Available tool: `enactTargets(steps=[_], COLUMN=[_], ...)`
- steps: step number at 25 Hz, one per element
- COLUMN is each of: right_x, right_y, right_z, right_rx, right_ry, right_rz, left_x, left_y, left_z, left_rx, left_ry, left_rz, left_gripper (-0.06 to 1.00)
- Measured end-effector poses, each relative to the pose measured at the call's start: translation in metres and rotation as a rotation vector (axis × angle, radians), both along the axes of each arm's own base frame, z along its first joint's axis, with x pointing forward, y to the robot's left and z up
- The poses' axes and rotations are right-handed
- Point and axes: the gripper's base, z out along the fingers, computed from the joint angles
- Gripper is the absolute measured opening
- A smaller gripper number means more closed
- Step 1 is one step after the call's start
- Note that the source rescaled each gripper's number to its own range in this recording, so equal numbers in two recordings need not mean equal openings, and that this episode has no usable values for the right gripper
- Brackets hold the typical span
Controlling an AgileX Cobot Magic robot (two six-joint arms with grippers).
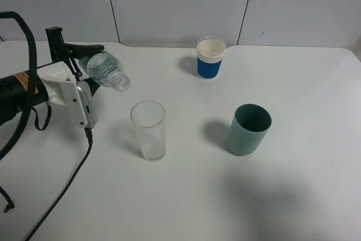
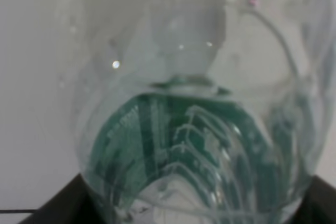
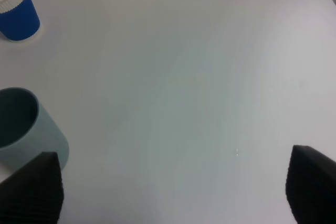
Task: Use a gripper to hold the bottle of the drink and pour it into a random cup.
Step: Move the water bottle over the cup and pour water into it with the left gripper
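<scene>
My left gripper (image 1: pixel 79 56), a black tool with a white bracket and an orange label, is shut on the base of the bottle (image 1: pixel 106 70). The bottle hangs above the table, tipped over, its neck pointing right and down. Its mouth is up and to the left of the clear glass cup (image 1: pixel 149 130), not over the rim. In the left wrist view the bottle (image 2: pixel 194 145) fills the picture, between the black jaws of the left gripper (image 2: pixel 189 205). My right gripper (image 3: pixel 173 187) is open over bare table and does not show in the exterior high view.
A blue cup with a white rim (image 1: pixel 211 57) (image 3: pixel 18 11) stands at the back. A teal cup (image 1: pixel 249 128) (image 3: pixel 26 129) stands right of the glass. The tool's black cable (image 1: pixel 62 190) trails over the front left of the white table (image 1: pixel 293 196).
</scene>
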Motion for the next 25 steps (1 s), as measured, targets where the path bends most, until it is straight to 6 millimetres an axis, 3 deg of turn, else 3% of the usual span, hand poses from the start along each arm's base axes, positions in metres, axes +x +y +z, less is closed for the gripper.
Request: enactTargets(steps=[15, 25], right_x=[0.0, 0.0], right_y=[0.0, 0.0], right_z=[0.0, 0.0], right_rx=[0.0, 0.0], right_ry=[0.0, 0.0], right_rz=[0.0, 0.0], left_x=[0.002, -0.013], left_y=[0.003, 0.0], left_z=[0.0, -0.004], left_rx=[0.057, 0.066], left_ry=[-0.046, -0.015], left_rz=[0.037, 0.022], left_gripper=[0.0, 0.0])
